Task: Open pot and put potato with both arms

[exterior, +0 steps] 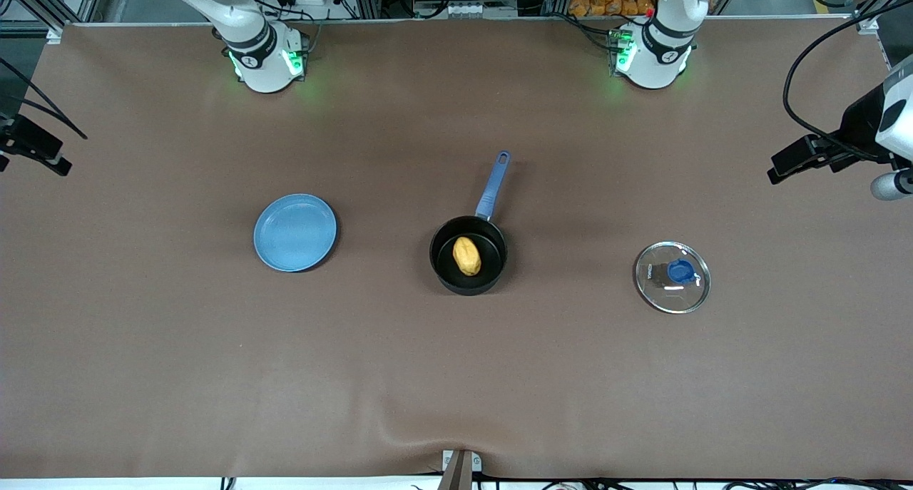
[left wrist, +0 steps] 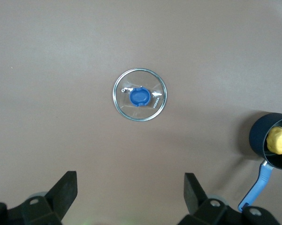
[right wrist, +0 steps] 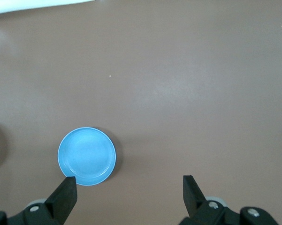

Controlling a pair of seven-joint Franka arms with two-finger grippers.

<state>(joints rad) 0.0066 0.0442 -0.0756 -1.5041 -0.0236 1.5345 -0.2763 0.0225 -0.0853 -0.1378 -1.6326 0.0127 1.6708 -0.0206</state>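
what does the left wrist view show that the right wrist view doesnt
Only the left wrist view shows the glass lid lying flat on the table, knob up, and the pot, uncovered, with the potato inside it and its blue handle sticking out.

Only the right wrist view shows the blue plate, which has nothing on it.

Both show the brown table cover from high above, and each shows its own arm's end effector: the left end effector and the right end effector, both open and holding nothing.
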